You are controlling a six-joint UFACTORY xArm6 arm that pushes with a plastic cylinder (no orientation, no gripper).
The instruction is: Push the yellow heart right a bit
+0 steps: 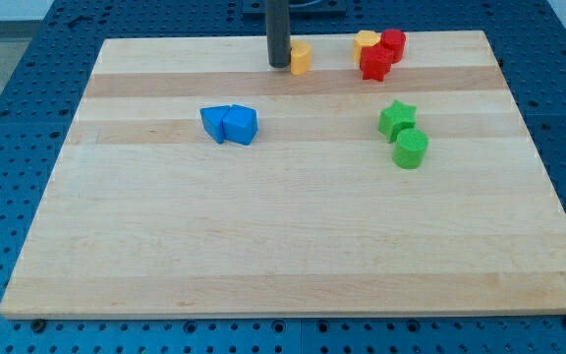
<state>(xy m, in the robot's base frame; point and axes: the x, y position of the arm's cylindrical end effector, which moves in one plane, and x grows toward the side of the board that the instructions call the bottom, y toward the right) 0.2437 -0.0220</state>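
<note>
**A:** Where is the yellow heart (302, 58) sitting?

**B:** It is sitting near the top edge of the wooden board (283, 246). I am taking this small yellow block for the heart, though its outline is showing too small to be sure. A second yellow block (366, 40) is lying to the heart's right and slightly towards the view's top, pressed against a red star (373, 63) and a round red block (393, 43).

**A:** And the tool?

**B:** My tip (279, 66) is standing just beside the heart, on the heart's left. It is a bare rod, so it is holding nothing and has nothing to open or close. I cannot tell whether it is touching the heart or leaving a sliver of gap.

**A:** So which way is the push running?

**B:** The heart is lying straight to the right of my tip, almost level with it (perhaps a touch higher in the view). A rightward slide looks set to carry it along. I am judging that only a short travel is needed, since the red and yellow cluster is waiting further to the heart's right.

**A:** Is anything else in the way?

**B:** No. Two blue blocks (229, 125) are lying together well below and left of the heart. A green star (397, 118) and a round green block (411, 148) are sitting below and right of the heart, clear of the line.
</note>
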